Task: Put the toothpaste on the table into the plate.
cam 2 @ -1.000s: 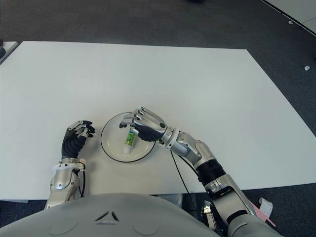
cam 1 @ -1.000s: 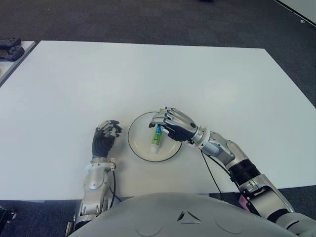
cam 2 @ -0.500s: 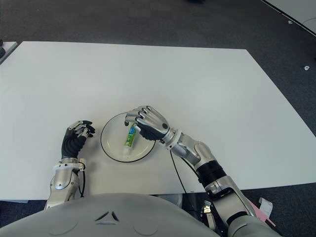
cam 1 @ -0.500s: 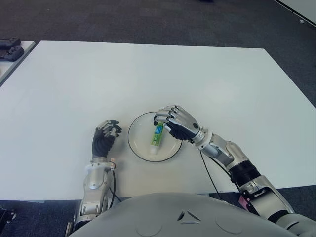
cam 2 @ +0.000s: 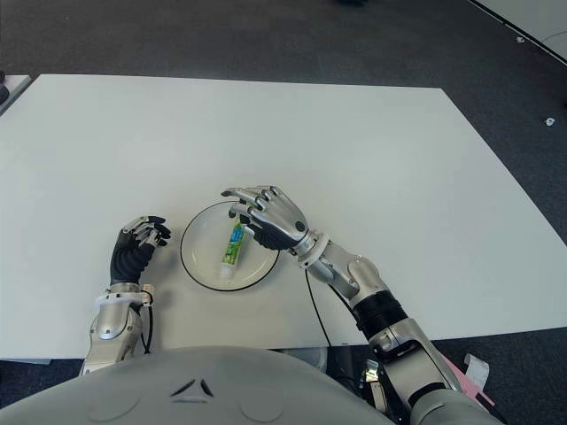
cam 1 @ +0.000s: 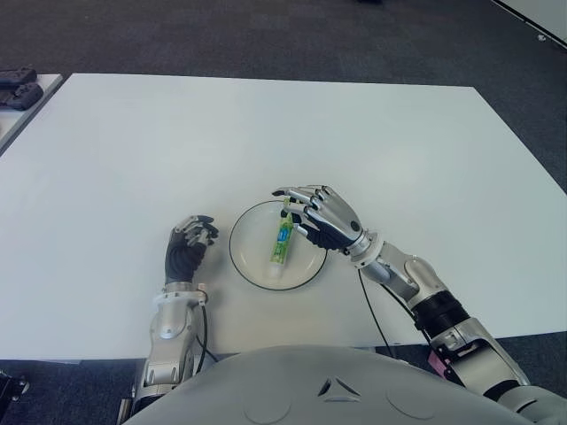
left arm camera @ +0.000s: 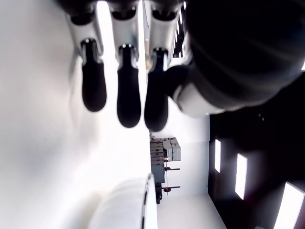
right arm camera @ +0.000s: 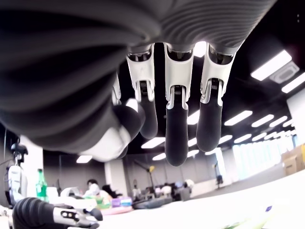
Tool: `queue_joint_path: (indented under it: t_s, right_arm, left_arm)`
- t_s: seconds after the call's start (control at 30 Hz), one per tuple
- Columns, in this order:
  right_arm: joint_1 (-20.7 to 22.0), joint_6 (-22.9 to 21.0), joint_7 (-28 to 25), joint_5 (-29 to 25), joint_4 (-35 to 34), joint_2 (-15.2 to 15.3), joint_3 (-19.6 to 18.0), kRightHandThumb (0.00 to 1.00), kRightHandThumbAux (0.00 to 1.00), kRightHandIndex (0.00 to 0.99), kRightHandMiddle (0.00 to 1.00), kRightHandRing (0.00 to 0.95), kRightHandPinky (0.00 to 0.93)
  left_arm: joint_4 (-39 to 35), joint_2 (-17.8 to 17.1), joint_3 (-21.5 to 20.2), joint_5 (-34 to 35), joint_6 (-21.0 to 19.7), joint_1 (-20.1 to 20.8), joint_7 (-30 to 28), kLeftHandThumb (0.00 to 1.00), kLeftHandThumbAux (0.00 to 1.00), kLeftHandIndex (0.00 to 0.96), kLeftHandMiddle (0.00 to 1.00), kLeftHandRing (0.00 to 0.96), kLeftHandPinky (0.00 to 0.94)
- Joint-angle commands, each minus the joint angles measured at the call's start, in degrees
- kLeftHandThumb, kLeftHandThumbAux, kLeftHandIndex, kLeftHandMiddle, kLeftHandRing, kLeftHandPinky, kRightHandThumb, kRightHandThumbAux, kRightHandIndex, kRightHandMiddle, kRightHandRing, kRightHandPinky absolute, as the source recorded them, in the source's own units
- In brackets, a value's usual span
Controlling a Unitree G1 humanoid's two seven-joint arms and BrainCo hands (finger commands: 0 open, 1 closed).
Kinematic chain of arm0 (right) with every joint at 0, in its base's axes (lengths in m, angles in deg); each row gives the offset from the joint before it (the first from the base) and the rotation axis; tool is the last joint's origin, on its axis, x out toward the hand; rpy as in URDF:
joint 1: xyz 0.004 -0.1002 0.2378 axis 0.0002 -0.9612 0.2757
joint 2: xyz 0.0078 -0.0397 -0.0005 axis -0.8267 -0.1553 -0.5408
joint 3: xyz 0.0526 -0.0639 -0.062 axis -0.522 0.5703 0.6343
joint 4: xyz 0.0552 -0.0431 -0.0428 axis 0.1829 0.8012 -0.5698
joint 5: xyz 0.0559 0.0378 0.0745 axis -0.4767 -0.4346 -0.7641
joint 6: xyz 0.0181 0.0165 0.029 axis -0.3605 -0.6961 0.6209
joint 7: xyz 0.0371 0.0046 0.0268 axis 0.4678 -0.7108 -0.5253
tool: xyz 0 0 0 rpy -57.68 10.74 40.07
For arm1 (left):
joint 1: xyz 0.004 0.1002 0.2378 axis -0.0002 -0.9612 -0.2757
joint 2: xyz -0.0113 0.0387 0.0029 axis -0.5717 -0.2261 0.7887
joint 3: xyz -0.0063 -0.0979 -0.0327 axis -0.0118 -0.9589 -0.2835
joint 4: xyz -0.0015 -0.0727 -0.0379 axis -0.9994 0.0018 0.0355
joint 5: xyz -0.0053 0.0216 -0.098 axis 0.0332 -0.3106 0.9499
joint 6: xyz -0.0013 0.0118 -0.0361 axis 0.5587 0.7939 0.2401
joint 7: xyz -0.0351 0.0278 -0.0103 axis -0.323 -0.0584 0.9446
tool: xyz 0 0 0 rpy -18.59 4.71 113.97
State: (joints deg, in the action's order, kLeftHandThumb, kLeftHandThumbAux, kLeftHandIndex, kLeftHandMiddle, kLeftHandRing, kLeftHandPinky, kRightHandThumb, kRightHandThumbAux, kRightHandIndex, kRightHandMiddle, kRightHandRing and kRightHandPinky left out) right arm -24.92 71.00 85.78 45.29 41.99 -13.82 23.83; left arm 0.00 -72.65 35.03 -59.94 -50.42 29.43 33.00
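The toothpaste (cam 1: pixel 281 242) is seen lying flat inside the plate (cam 1: pixel 249 266), lengthwise toward the table's far edge, its cap end pointing at the near rim. The plate stands on the white table (cam 1: pixel 266 133) close to the near edge, about midway along it. The right hand (cam 1: pixel 321 219) is held over the plate's right and far rim, just beside the tube's far end; its fingers are spread and extended and nothing is gripped, which the right wrist view confirms with straight, empty fingers (right arm camera: pixel 176 138). Compared with a second ago, when the fingers were curled down over the tube, the right hand has been opened and drawn slightly back toward the right, and the tube has been left resting in the plate. The left hand (cam 1: pixel 189 245) is seen left of the plate, fingers loosely curled, nothing held.
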Motion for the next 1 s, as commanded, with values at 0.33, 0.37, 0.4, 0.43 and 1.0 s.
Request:
queue_joint_path:
  t_s: [0.33,0.37,0.4,0.43,1.0]
  right_arm:
    - [-3.48,-2.90,-7.70,-7.01,-2.45,2.13,-1.25,0.462,0.606,0.142,0.060,0.096,0.159]
    - [-3.70,-3.15,-8.48,-7.65,-2.72,2.12,-1.34,0.452,0.610,0.126,0.047,0.077,0.133]
    - [-4.15,-3.65,-9.70,-8.63,-3.20,2.20,-1.59,0.445,0.614,0.115,0.039,0.065,0.116]
    - [-4.50,-4.02,-10.69,-9.38,-3.61,2.25,-1.81,0.434,0.621,0.102,0.032,0.054,0.094]
    - [-12.75,-7.79,-17.04,-27.76,-4.60,-4.69,-7.75,0.354,0.723,0.065,0.097,0.149,0.261]
  left_arm:
    - [1.00,-0.25,0.01,0.13,-0.79,-0.34,-0.46,0.704,0.721,0.432,0.543,0.530,0.518]
    - [1.01,-0.25,0.01,0.13,-0.74,-0.36,-0.47,0.704,0.721,0.432,0.543,0.530,0.519]
    - [1.03,-0.25,0.01,0.11,-0.65,-0.39,-0.45,0.704,0.721,0.432,0.543,0.529,0.520]
    - [1.05,-0.24,0.01,0.10,-0.59,-0.40,-0.44,0.704,0.721,0.432,0.545,0.531,0.523]
    - [1.50,-0.45,-0.04,0.41,-0.25,-0.27,-0.75,0.704,0.721,0.432,0.554,0.538,0.526]
